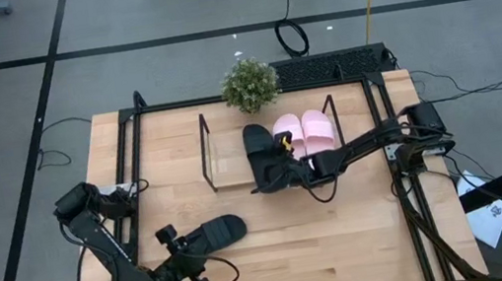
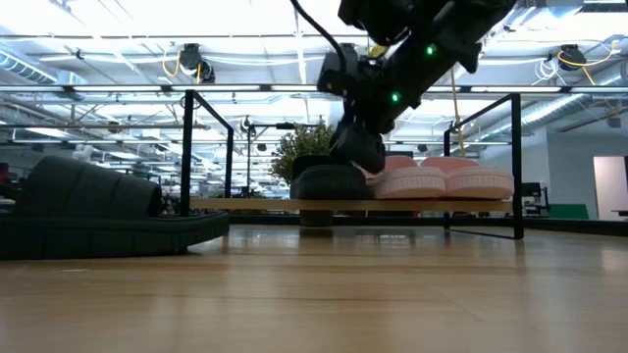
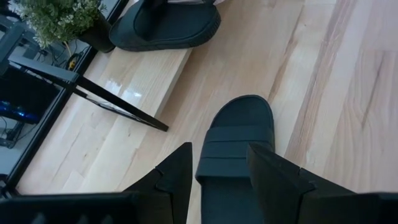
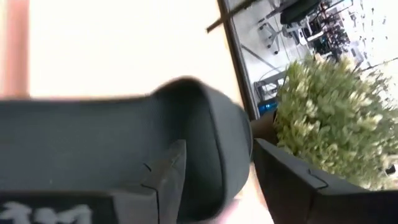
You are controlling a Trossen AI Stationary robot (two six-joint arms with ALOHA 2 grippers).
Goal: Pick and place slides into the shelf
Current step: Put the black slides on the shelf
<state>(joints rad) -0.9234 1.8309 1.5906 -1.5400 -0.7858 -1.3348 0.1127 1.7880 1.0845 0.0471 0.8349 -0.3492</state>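
Observation:
Two pale pink slides (image 1: 304, 132) lie side by side on the shelf's (image 1: 225, 164) wood board, between its black wire side frames. A black slide (image 1: 263, 157) lies on the board just left of them, sole down (image 2: 329, 183). My right gripper (image 1: 291, 160) reaches in from the table's right and is part open at it. The other black slide (image 1: 213, 234) lies flat on the tabletop near the front. My left gripper (image 3: 217, 168) is open above this slide (image 3: 235, 146), a finger on either side of its strap, touching nothing. My right gripper is part open at the black slide's side rim (image 4: 217, 134), with one finger (image 4: 168, 177) on the inner side and the other (image 4: 292, 186) outside. It comes slanting down from the table's right. The slide's sole rests on the shelf board (image 2: 255, 204).
A small potted plant (image 1: 249, 83) stands just behind the shelf at the table's far edge. Black rails (image 1: 133, 148) frame the tabletop on the left, right and far sides. Bare wood lies between the shelf and the near edge.

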